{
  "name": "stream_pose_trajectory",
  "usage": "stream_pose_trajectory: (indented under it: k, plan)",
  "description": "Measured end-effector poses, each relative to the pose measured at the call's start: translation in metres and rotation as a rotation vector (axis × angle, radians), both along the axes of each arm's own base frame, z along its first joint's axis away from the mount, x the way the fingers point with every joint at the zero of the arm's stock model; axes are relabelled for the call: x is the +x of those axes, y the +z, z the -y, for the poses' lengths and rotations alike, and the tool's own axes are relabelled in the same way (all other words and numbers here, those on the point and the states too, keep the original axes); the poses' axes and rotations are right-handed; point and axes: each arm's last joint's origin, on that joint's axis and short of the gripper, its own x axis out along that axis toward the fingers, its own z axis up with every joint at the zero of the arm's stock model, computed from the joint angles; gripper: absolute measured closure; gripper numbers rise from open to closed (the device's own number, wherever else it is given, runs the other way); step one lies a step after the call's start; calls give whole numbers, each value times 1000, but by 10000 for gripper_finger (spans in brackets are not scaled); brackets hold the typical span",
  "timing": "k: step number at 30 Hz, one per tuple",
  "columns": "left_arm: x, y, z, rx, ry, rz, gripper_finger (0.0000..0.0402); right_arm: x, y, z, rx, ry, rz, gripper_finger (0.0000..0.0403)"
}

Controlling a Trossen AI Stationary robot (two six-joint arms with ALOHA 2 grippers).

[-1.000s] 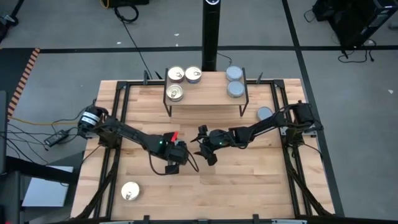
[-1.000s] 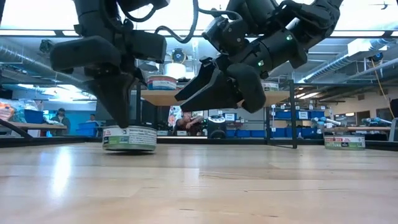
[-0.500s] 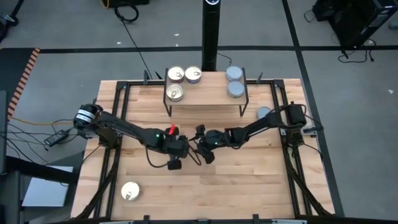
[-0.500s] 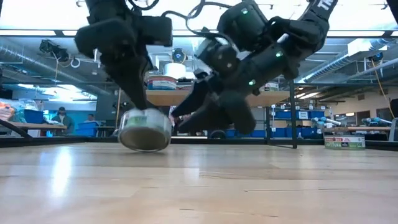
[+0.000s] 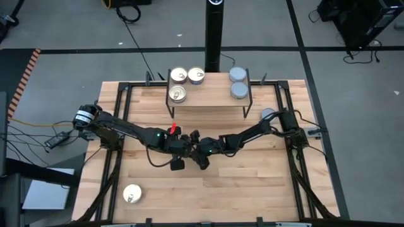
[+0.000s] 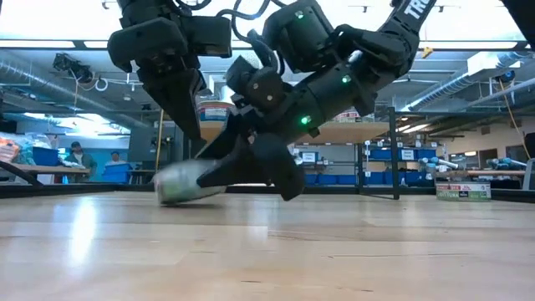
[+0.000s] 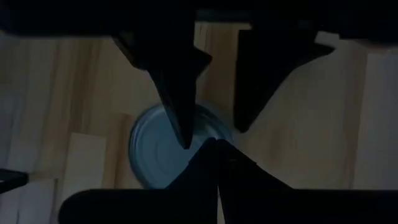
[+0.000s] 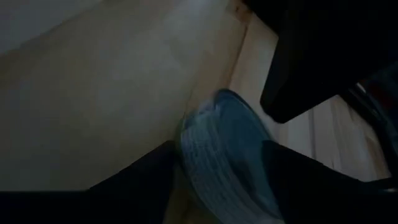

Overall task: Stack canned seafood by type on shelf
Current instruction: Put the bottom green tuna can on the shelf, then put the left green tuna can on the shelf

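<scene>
The jaws of the left gripper (image 7: pixel 216 148) are pressed fully together and nothing is held in them; its closed tip is held raised above a blue-grey tin (image 7: pixel 152 152) near the middle of the table (image 5: pixel 252 183). The jaws of the right gripper (image 8: pixel 224 171) are held apart with that same tin between them, and the tin is seen tipped up on one edge in the low view; a firm clamp cannot be confirmed. On the shelf (image 5: pixel 208 98), at the far side of the table, five tins are already placed by type: three gold-lidded tins (image 5: pixel 178 76) are grouped at its left end and two blue-grey tins (image 5: pixel 238 82) at its right end. Whether any of them is set on another cannot be told from above. Three tins are judged to be left: the one between the grippers, a second blue-grey tin (image 5: pixel 268 115) lying on the table beside the right arm's base, and a gold-lidded tin (image 5: pixel 132 194) near the front left corner. The table is made of pale wooden planks and is bordered by black framing. Around it a grey floor, cables and a black pole (image 5: pixel 214 31) are seen, and beyond it a workshop with racks and blue bins, where a person (image 6: pixel 82 159) is seated far off.
</scene>
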Motion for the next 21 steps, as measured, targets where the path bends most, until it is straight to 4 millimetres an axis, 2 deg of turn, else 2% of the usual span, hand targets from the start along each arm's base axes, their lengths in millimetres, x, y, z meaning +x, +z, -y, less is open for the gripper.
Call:
stream_pose_trajectory:
  k: [7, 10, 13, 16, 21]
  plan:
    - [1, 0, 0, -1, 0, 7, 401, 1, -3, 0, -3, -3, -18, 294]
    - [-1, 0, 0, 11, 3, -9, 401, 0, -3, 0, -10, -6, -32, 335]
    - [-5, -2, -2, 35, 14, -48, 401, -1, -3, 2, -41, -38, -56, 343]
    - [-9, -12, -1, -9, 18, -70, 397, -3, -1, 3, -65, -68, -73, 330]
    - [-4, -26, 2, -42, 5, -57, 350, -4, 3, 3, -73, -83, -69, 293]
